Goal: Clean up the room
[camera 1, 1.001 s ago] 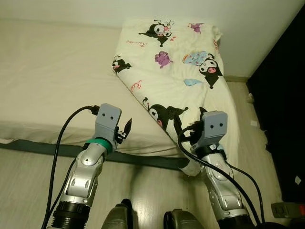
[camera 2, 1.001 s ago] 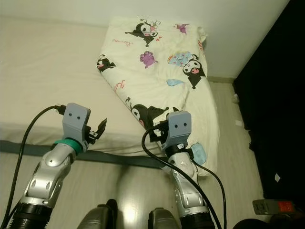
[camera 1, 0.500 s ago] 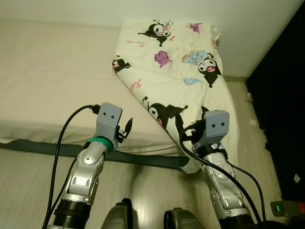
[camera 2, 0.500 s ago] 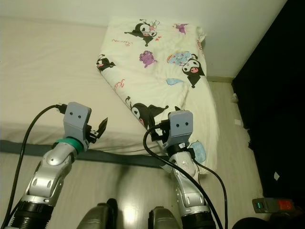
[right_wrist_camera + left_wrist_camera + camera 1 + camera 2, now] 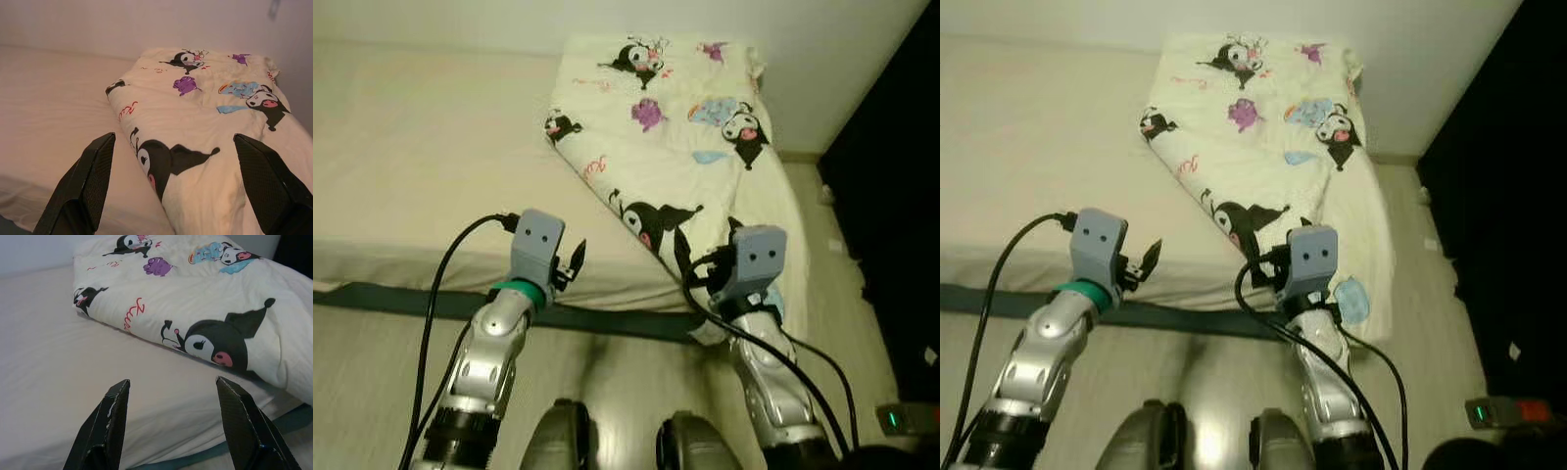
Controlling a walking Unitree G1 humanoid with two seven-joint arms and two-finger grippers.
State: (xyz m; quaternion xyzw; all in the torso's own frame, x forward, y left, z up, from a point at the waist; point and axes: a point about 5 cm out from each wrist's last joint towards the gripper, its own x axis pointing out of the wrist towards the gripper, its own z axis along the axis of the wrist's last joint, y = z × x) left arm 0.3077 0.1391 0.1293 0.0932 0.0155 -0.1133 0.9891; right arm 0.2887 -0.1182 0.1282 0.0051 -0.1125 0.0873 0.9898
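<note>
A cream blanket (image 5: 675,127) printed with black cartoon figures lies folded on the right part of a bed with a plain cream sheet (image 5: 411,147); its right side hangs over the bed's edge. Both arms are raised in front of the bed's near edge. My left gripper (image 5: 172,380) is open, with nothing between its fingers, over the sheet just left of the blanket's near corner. My right gripper (image 5: 173,136) is open and empty too, facing the blanket's near end.
A dark frame strip (image 5: 401,299) runs under the mattress. Pale wooden floor (image 5: 626,382) lies between me and the bed. A dark wall or curtain (image 5: 901,196) closes the right side. A small device with a green light (image 5: 906,419) sits on the floor, lower right.
The whole view has shifted slightly, so the camera moved. Both arms hold the same pose before the bed, and both grippers stay open.
</note>
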